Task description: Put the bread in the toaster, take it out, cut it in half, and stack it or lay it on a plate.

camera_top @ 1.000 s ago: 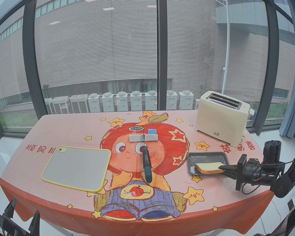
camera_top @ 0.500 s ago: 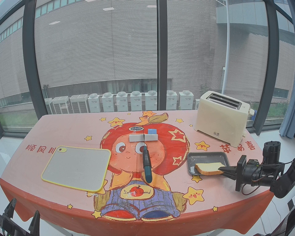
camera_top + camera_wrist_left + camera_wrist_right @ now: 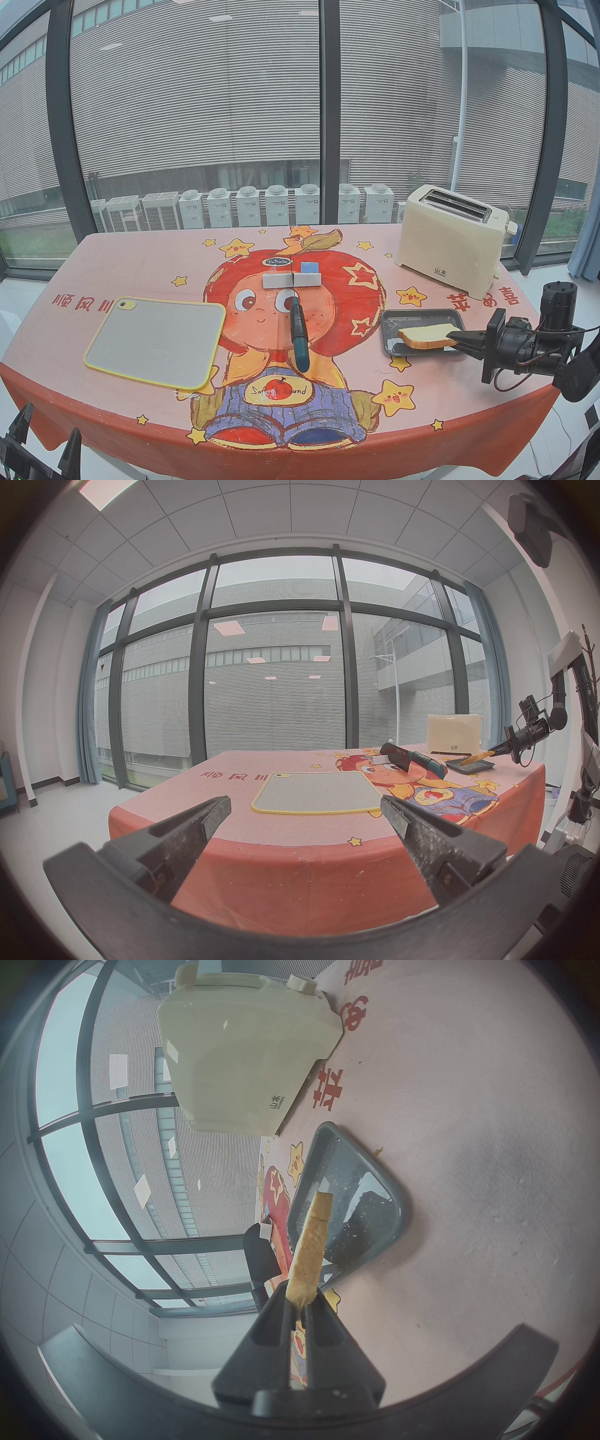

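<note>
Head view showed the right gripper (image 3: 455, 338) clamped on one edge of the bread (image 3: 429, 335). The slice lay flat and stuck out from its fingertips, just above the grey tray (image 3: 400, 320). The toaster (image 3: 453, 240) stood near, beyond the gripper. The knife (image 3: 299, 331) and the cutting board (image 3: 156, 340) lay well apart, to this gripper's left. The left gripper (image 3: 304, 806) hung spread wide, grasping nothing, low before the table's edge.
</note>
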Robot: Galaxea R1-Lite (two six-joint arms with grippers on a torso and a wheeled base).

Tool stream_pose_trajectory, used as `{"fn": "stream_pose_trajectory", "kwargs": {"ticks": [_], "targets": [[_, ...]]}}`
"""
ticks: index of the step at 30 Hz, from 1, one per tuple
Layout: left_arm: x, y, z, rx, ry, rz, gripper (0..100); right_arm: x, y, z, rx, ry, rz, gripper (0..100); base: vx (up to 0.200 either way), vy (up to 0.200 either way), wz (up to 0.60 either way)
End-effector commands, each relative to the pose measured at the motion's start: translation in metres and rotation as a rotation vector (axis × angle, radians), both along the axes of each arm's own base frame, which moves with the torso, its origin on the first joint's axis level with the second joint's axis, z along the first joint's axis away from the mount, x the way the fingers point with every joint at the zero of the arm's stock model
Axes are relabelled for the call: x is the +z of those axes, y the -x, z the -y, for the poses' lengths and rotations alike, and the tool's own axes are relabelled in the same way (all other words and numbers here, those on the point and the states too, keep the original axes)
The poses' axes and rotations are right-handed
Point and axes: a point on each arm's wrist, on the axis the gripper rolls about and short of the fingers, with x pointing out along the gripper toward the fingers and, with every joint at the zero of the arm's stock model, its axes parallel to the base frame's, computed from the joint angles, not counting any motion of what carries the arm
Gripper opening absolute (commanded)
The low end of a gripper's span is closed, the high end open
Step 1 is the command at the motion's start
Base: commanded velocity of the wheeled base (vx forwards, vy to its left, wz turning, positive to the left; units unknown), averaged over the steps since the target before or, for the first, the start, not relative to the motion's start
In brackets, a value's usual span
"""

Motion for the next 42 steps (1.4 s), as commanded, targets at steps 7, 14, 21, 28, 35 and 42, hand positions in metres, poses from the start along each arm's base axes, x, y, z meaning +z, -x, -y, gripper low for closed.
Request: {"fn": "stream_pose_trajectory", "kwargs": {"ticks": [7,14,21,28,35,42], "targets": [[-0.005,-0.001,0.0,0.001,0.0,-0.019,100,0.014,0.004,0.0,0.004,-0.008,0.063,0,0.0,0.0,0.0],[-0.005,-0.001,0.0,0.001,0.002,-0.018,100,0.021,0.008,-0.003,0.012,-0.011,0.096,0,0.0,0.0,0.0],[-0.005,-0.001,0.0,0.001,0.003,-0.019,100,0.036,0.019,-0.003,0.025,-0.018,0.167,0,0.0,0.0,0.0],[-0.005,-0.001,0.0,-0.001,0.01,-0.018,100,0.042,0.021,-0.006,0.045,-0.024,0.195,0,0.0,0.0,0.0],[-0.005,-0.001,0.0,-0.001,0.011,-0.018,100,0.047,0.018,-0.01,0.073,0.014,0.255,0,0.0,0.0,0.0],[-0.005,-0.001,0.0,-0.001,0.011,-0.018,100,0.048,0.017,-0.01,0.096,0.066,0.306,0,0.0,0.0,0.0]]}}
